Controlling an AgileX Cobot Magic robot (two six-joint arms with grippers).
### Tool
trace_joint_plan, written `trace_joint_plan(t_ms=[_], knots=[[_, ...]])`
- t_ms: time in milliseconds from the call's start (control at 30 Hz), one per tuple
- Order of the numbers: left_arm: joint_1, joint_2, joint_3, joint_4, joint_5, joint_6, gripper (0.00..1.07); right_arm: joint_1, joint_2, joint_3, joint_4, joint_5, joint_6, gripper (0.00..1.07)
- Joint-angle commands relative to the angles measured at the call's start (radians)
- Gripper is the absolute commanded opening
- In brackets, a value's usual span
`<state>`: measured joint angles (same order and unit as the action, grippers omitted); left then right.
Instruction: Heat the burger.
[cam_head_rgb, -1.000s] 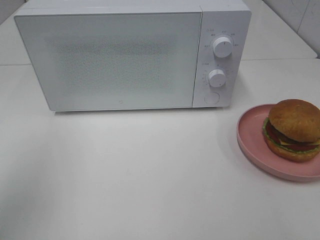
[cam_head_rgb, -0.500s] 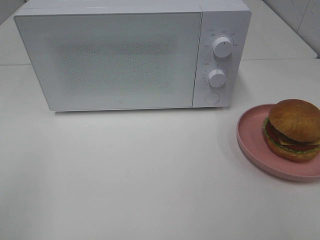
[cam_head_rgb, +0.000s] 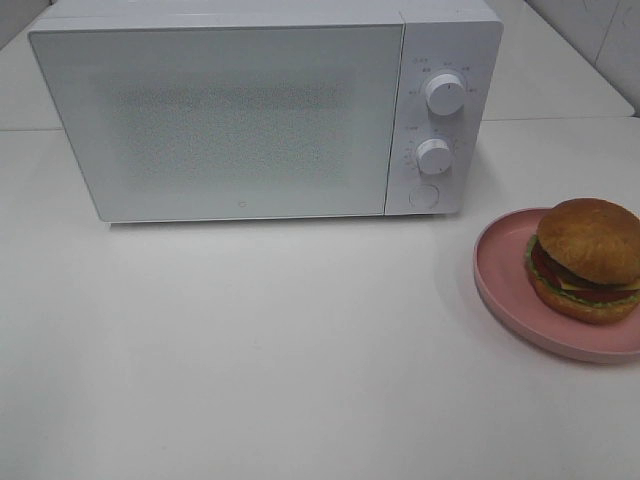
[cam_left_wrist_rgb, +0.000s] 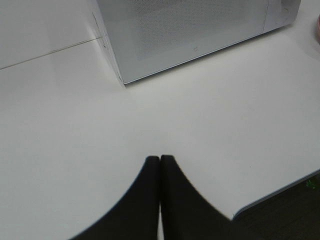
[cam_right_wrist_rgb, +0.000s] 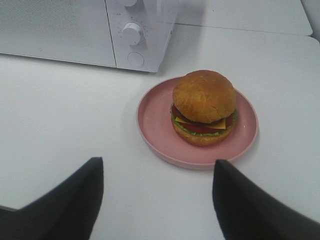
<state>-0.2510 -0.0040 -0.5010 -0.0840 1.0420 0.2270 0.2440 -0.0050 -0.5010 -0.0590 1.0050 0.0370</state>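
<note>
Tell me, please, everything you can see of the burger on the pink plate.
The burger is round, with a golden-brown, slightly rough top bun, a dark patty, a yellow cheese slice, red tomato and green lettuce showing at its edge, and a bottom bun beneath. It sits upright and whole on the pink plate, somewhat off the plate's centre, towards the right in the exterior view. The plate rests on the white table, to the front right of the closed white microwave. Nothing else touches it; neither gripper is on it.

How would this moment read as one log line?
white microwave: door shut | golden-bun burger: on pink round plate | left fingers: shut | right fingers: open
</note>
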Motion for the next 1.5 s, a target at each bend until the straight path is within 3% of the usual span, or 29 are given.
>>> trace_joint_plan(t_ms=[33, 400, 600, 700, 767, 967, 1500], knots=[[0.002, -0.020, 0.003, -0.007, -0.004, -0.002, 0.00, -0.001, -0.026, 0.000, -0.002, 0.000, -0.004, 0.60], [0.002, -0.020, 0.003, -0.007, -0.005, -0.005, 0.00, -0.001, -0.026, 0.000, -0.002, 0.000, -0.004, 0.60], [0.029, -0.021, 0.003, -0.007, -0.005, -0.005, 0.00, -0.043, -0.026, 0.000, -0.002, 0.000, 0.001, 0.60], [0.077, -0.021, 0.003, -0.007, -0.005, -0.005, 0.00, -0.102, -0.026, 0.000, -0.002, 0.000, 0.001, 0.60], [0.165, -0.021, 0.003, -0.007, -0.005, -0.005, 0.00, -0.180, -0.026, 0.000, -0.002, 0.000, 0.001, 0.60], [0.230, -0.021, 0.003, -0.007, -0.005, -0.005, 0.00, -0.261, -0.026, 0.000, -0.002, 0.000, 0.001, 0.60], [0.230, -0.024, 0.003, -0.007, -0.005, -0.005, 0.00, -0.257, -0.026, 0.000, -0.002, 0.000, 0.001, 0.60]])
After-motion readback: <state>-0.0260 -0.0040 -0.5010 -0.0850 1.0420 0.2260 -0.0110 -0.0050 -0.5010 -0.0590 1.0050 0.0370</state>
